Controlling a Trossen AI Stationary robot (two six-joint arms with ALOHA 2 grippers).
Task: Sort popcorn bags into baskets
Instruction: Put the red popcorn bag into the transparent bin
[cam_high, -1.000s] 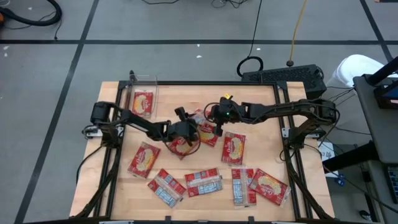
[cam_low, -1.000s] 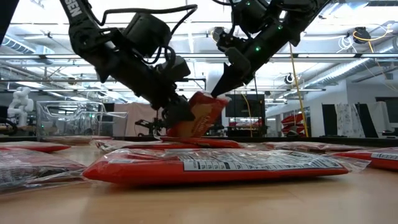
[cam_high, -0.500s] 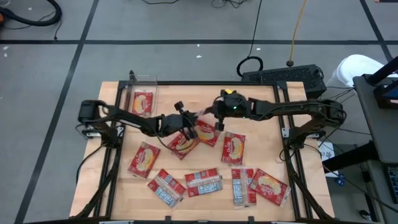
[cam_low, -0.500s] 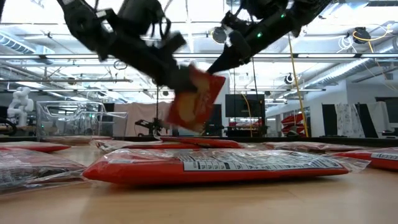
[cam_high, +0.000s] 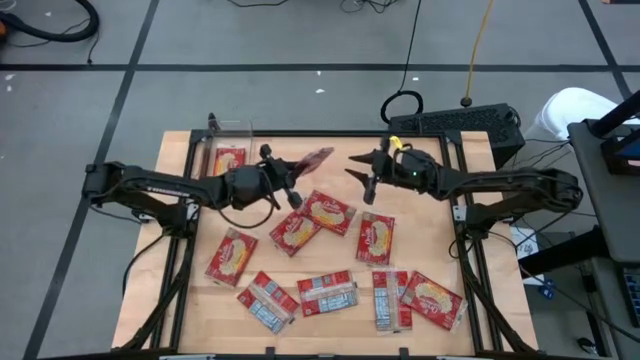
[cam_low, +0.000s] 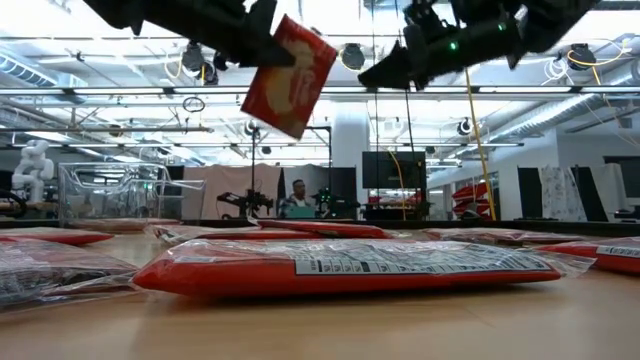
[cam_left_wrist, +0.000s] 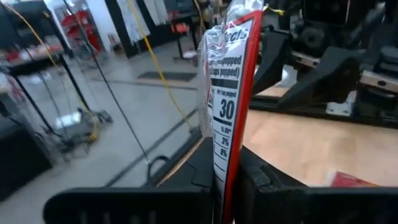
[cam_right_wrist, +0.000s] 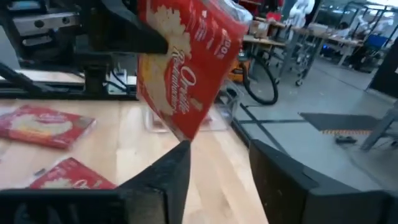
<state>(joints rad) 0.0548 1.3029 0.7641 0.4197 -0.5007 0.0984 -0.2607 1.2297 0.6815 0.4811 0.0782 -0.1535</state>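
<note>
Gripping one popcorn bag (cam_high: 314, 160) by its end in the left pincer (cam_high: 291, 178), holding it up off the surface (cam_high: 430, 240), long axis pointing away toward the right pincer (cam_high: 357, 166). Standing open just beyond the bag's free end, empty. Sitting behind the left arm at the far-left corner: the clear basket (cam_high: 228, 160), plainly nearer that arm, one bag already inside.

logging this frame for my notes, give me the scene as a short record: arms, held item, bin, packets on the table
left gripper: raised above the table's far middle, shut on a popcorn bag
held bag: red, clear of the table, hanging tilted in the low view
right gripper: open, empty, in the air just right of the held bag
bin: clear bin at the table's far left, one red packet inside
table: wooden table with loose packets lying flat, mostly along the near half
</note>
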